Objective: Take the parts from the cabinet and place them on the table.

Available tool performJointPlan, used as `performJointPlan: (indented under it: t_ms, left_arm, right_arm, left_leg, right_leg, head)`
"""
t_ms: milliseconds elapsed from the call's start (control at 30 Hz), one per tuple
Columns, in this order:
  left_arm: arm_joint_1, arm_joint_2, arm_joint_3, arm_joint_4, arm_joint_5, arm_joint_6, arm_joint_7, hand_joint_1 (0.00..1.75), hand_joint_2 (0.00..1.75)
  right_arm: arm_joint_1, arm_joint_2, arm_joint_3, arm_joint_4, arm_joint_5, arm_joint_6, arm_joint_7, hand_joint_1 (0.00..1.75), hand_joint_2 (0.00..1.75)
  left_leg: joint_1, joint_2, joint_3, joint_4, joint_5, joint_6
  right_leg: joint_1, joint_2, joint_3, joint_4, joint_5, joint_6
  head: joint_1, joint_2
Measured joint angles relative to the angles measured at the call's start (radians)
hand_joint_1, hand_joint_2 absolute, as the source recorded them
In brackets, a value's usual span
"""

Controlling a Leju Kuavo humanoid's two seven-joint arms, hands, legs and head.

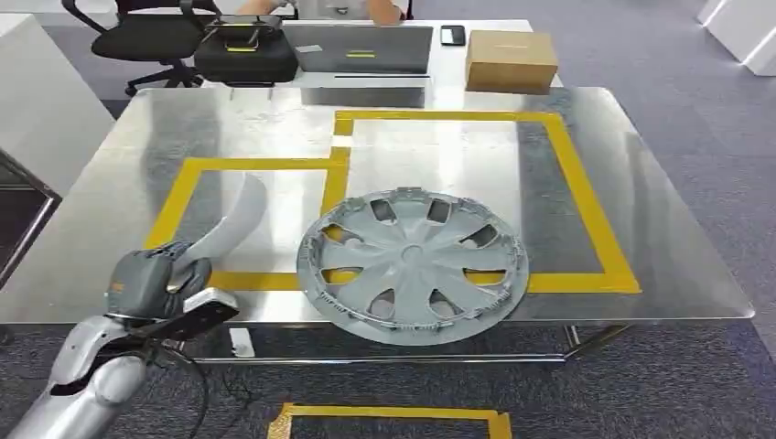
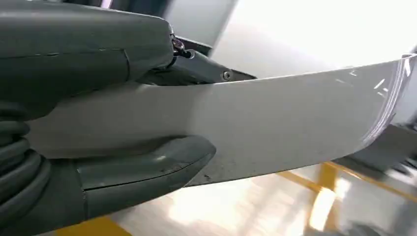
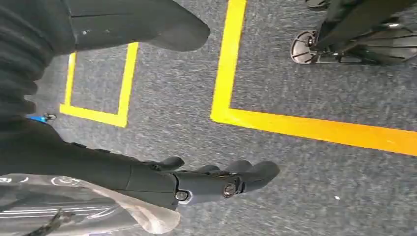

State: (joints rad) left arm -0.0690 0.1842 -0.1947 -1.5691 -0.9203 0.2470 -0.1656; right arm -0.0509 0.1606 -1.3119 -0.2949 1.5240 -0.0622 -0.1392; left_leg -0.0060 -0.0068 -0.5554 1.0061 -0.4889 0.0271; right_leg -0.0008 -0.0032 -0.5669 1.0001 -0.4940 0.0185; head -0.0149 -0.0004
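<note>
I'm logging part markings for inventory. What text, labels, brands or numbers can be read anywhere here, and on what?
None can be read.
Wheel cover: no legible marking.
White curved part in the left hand: no print visible.
Cardboard box: blank.
Laptop and black case: small light patches, too small to read.

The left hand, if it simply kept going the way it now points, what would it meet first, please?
Probably the metal table. The left hand holds a curved white panel that reaches forward over the left yellow-taped box, so the panel's far end would likely touch there first. The hubcap lies off to the side; depth is unclear.
</note>
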Motion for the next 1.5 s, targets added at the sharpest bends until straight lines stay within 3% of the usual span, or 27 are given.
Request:
performJointPlan:
  t_ms: [100, 167, 200, 300, 333, 367, 400, 467, 500, 600, 667, 733, 800, 833, 867, 900, 967, 1000, 1033, 1133, 1200, 1233, 1300, 1333, 1367, 1400, 1500]
  left_arm:
    - [-0.044, -0.010, -0.095, 0.026, 0.036, -0.036, 0.009, 1.75, 1.75]
    - [-0.063, -0.016, -0.151, 0.028, 0.036, -0.038, 0.013, 1.75, 1.75]
    - [-0.073, -0.018, -0.172, 0.030, 0.036, -0.038, 0.016, 1.75, 1.75]
    - [-0.081, -0.018, -0.214, 0.036, 0.034, -0.034, 0.019, 1.75, 1.75]
    - [-0.079, -0.018, -0.224, 0.038, 0.034, -0.030, 0.024, 1.75, 1.75]
    - [-0.080, -0.019, -0.233, 0.040, 0.034, -0.025, 0.028, 1.75, 1.75]
    - [-0.080, -0.018, -0.239, 0.041, 0.035, -0.018, 0.031, 1.75, 1.75]
    - [-0.078, -0.018, -0.242, 0.041, 0.045, 0.003, 0.036, 1.75, 1.75]
    - [-0.076, -0.019, -0.243, 0.041, 0.049, 0.016, 0.037, 1.75, 1.75]
    - [-0.062, -0.019, -0.243, 0.041, 0.057, 0.042, 0.037, 1.75, 1.75]
    - [-0.055, -0.014, -0.240, 0.041, 0.059, 0.046, 0.037, 1.75, 1.75]
    - [-0.055, -0.011, -0.238, 0.041, 0.055, 0.046, 0.037, 1.75, 1.75]
    - [-0.052, -0.002, -0.238, 0.041, 0.036, 0.031, 0.044, 1.75, 1.75]
    - [-0.052, 0.006, -0.238, 0.043, 0.024, 0.017, 0.053, 1.75, 1.75]
    - [-0.052, 0.013, -0.237, 0.046, 0.017, 0.009, 0.059, 1.75, 1.75]
    - [-0.053, 0.021, -0.236, 0.050, 0.010, 0.000, 0.062, 1.75, 1.75]
    - [-0.062, 0.042, -0.231, 0.065, -0.018, -0.013, 0.079, 1.75, 1.75]
    - [-0.069, 0.055, -0.227, 0.076, -0.030, -0.016, 0.082, 1.75, 1.75]
    - [-0.076, 0.067, -0.221, 0.088, -0.041, -0.018, 0.084, 1.75, 1.75]
    - [-0.102, 0.098, -0.207, 0.145, -0.076, -0.023, 0.089, 1.75, 1.75]
    - [-0.129, 0.119, -0.198, 0.192, -0.106, -0.023, 0.086, 1.75, 1.75]
    - [-0.141, 0.127, -0.191, 0.215, -0.115, -0.025, 0.086, 1.75, 1.75]
    - [-0.160, 0.143, -0.183, 0.258, -0.124, -0.027, 0.086, 1.75, 1.75]
    - [-0.166, 0.147, -0.182, 0.276, -0.130, -0.027, 0.084, 1.75, 1.75]
    - [-0.170, 0.149, -0.182, 0.292, -0.132, -0.026, 0.082, 1.75, 1.75]
    - [-0.173, 0.151, -0.181, 0.304, -0.133, -0.026, 0.081, 1.75, 1.75]
    - [-0.193, 0.156, -0.177, 0.325, -0.136, -0.025, 0.080, 1.75, 1.75]
  right_arm:
    - [0.000, 0.000, 0.001, 0.005, -0.003, 0.003, 0.002, 0.00, 1.75]
    - [0.001, 0.003, 0.000, 0.010, -0.005, 0.003, 0.002, 0.00, 1.75]
    - [0.000, 0.002, 0.000, 0.010, -0.007, 0.003, 0.002, 0.00, 1.75]
    - [0.000, 0.002, 0.000, 0.011, -0.011, 0.002, 0.005, 0.00, 1.75]
    - [0.002, 0.002, 0.000, 0.012, -0.012, 0.002, 0.006, 0.00, 1.75]
    - [0.003, 0.002, 0.000, 0.012, -0.013, 0.002, 0.008, 0.00, 1.75]
    - [0.004, 0.002, 0.000, 0.014, -0.014, 0.001, 0.008, 0.00, 1.75]
    - [0.004, 0.002, 0.000, 0.016, -0.015, 0.002, 0.008, 0.00, 1.75]
    - [0.004, 0.002, 0.000, 0.016, -0.016, 0.001, 0.008, 0.00, 1.75]
    - [0.004, 0.003, 0.000, 0.017, -0.016, -0.002, 0.007, 0.00, 1.75]
    - [0.004, 0.003, 0.000, 0.017, -0.016, -0.002, 0.007, 0.00, 1.75]
    - [0.003, 0.003, 0.000, 0.018, -0.015, -0.003, 0.004, 0.00, 1.75]
    - [0.004, 0.004, 0.000, 0.019, -0.011, -0.003, 0.002, 0.00, 1.75]
    - [0.005, 0.004, 0.000, 0.020, -0.010, -0.003, 0.002, 0.00, 1.75]
    - [0.005, 0.004, 0.000, 0.021, -0.007, -0.003, 0.001, 0.00, 1.75]
    - [0.005, 0.004, 0.000, 0.021, -0.006, -0.003, 0.000, 0.00, 1.75]
    - [0.003, 0.001, 0.000, 0.021, -0.003, -0.003, -0.002, 0.00, 1.75]
    - [0.002, 0.000, 0.000, 0.021, -0.002, -0.003, -0.004, 0.00, 1.75]
    - [-0.001, 0.000, 0.000, 0.021, 0.000, -0.002, -0.005, 0.00, 1.75]
    - [0.002, -0.002, 0.001, 0.022, 0.004, 0.003, -0.006, 0.00, 1.75]
    - [0.000, -0.004, 0.003, 0.025, 0.006, 0.007, -0.007, 0.00, 1.75]
    - [-0.001, -0.005, 0.005, 0.025, 0.008, 0.007, -0.008, 0.00, 1.75]
    - [-0.001, -0.009, 0.008, 0.025, 0.008, 0.009, -0.008, 0.00, 1.75]
    - [0.001, -0.010, 0.008, 0.025, 0.008, 0.010, -0.008, 0.00, 1.75]
    - [0.001, -0.011, 0.009, 0.025, 0.009, 0.010, -0.008, 0.00, 1.75]
    - [0.000, -0.011, 0.009, 0.026, 0.010, 0.010, -0.008, 0.00, 1.75]
    - [0.000, -0.011, 0.014, 0.029, 0.010, 0.010, -0.008, 0.00, 1.75]
  left_leg:
    - [0.006, 0.002, -0.003, -0.001, 0.004, -0.011]
    - [0.004, 0.002, -0.002, 0.005, -0.009, -0.021]
    - [0.004, 0.003, -0.019, 0.045, -0.037, -0.028]
    - [0.014, 0.003, -0.126, 0.271, -0.135, -0.042]
    - [0.014, 0.003, -0.149, 0.312, -0.137, -0.045]
    - [0.016, 0.003, -0.144, 0.295, -0.112, -0.045]
    - [0.017, 0.003, -0.119, 0.234, -0.067, -0.044]
    - [0.017, 0.003, -0.036, 0.053, 0.028, -0.039]
    - [0.016, 0.004, -0.014, 0.016, 0.013, -0.033]
    - [0.008, 0.001, -0.020, 0.007, 0.011, -0.021]
    - [0.017, 0.001, -0.015, -0.007, 0.020, -0.004]
    - [0.016, 0.002, -0.015, -0.007, 0.020, 0.006]
    - [0.014, 0.003, -0.016, -0.007, 0.019, 0.009]
    - [0.013, 0.003, -0.016, -0.007, 0.019, 0.009]
    - [0.012, 0.003, -0.015, -0.006, 0.019, 0.009]
    - [0.012, 0.002, -0.015, -0.006, 0.019, 0.009]
    - [0.012, 0.001, -0.012, -0.005, 0.016, 0.005]
    - [0.012, 0.001, -0.013, -0.004, 0.014, 0.001]
    - [0.005, 0.001, -0.018, 0.003, 0.011, -0.006]
    - [0.007, 0.001, -0.018, -0.002, 0.019, -0.022]
    - [0.010, 0.002, -0.025, 0.019, -0.003, -0.034]
    - [0.011, 0.002, -0.046, 0.070, -0.035, -0.039]
    - [0.014, 0.002, -0.125, 0.244, -0.115, -0.046]
    - [0.014, 0.002, -0.155, 0.310, -0.134, -0.048]
    - [0.014, 0.002, -0.162, 0.322, -0.125, -0.048]
    - [0.015, 0.002, -0.146, 0.288, -0.093, -0.047]
    - [0.015, 0.003, -0.025, 0.027, 0.033, -0.035]
  right_leg:
    - [0.002, 0.004, 0.000, -0.003, 0.006, 0.000]
    - [-0.010, 0.000, 0.008, -0.018, 0.015, -0.012]
    - [-0.011, 0.000, 0.010, -0.021, 0.015, -0.016]
    - [-0.010, 0.001, 0.010, -0.020, 0.013, -0.020]
    - [-0.010, 0.001, 0.010, -0.020, 0.012, -0.020]
    - [-0.010, 0.002, 0.013, -0.019, 0.011, -0.019]
    - [-0.010, 0.002, 0.015, -0.018, 0.009, -0.018]
    - [-0.011, 0.002, 0.023, -0.016, 0.003, -0.012]
    - [-0.009, 0.002, 0.022, -0.016, 0.000, -0.008]
    - [-0.008, 0.002, 0.015, -0.014, 0.001, 0.010]
    - [-0.010, 0.003, 0.008, -0.011, -0.007, 0.023]
    - [-0.010, 0.003, -0.034, 0.084, -0.067, 0.027]
    - [-0.011, 0.002, -0.118, 0.259, -0.138, 0.031]
    - [-0.011, 0.002, -0.145, 0.308, -0.148, 0.032]
    - [-0.011, 0.003, -0.149, 0.308, -0.133, 0.031]
    - [-0.011, 0.003, -0.130, 0.263, -0.097, 0.029]
    - [-0.011, 0.003, -0.045, 0.085, -0.004, 0.021]
    - [-0.010, 0.003, -0.013, 0.013, 0.008, 0.017]
    - [-0.009, 0.005, 0.010, -0.009, -0.002, 0.015]
    - [-0.005, 0.007, 0.002, -0.002, 0.001, 0.003]
    - [-0.012, 0.004, 0.007, -0.010, 0.009, -0.012]
    - [-0.012, 0.004, 0.006, -0.010, 0.008, -0.018]
    - [-0.010, 0.004, 0.006, -0.010, 0.007, -0.022]
    - [-0.010, 0.004, 0.006, -0.010, 0.007, -0.022]
    - [-0.010, 0.004, 0.008, -0.010, 0.007, -0.022]
    - [-0.010, 0.004, 0.010, -0.010, 0.006, -0.022]
    - [-0.010, 0.005, 0.018, -0.009, 0.002, -0.016]
  head:
    - [0.000, 0.000]
    - [0.001, 0.000]
    - [-0.009, 0.000]
    - [-0.008, 0.000]
    - [-0.009, 0.000]
    - [-0.010, 0.000]
    - [-0.009, 0.000]
    - [-0.010, 0.000]
    - [-0.008, 0.000]
    - [-0.008, 0.000]
    - [-0.008, 0.000]
    - [-0.001, 0.000]
    - [-0.001, 0.000]
    - [-0.001, 0.000]
    - [-0.002, 0.000]
    - [0.000, 0.000]
    - [0.000, 0.000]
    - [-0.001, 0.000]
    - [-0.001, 0.000]
    - [-0.003, 0.000]
    - [-0.005, 0.000]
    - [-0.008, 0.000]
    - [-0.007, 0.000]
    - [-0.007, 0.000]
    - [-0.007, 0.000]
    - [-0.008, 0.000]
    - [-0.007, 0.000]
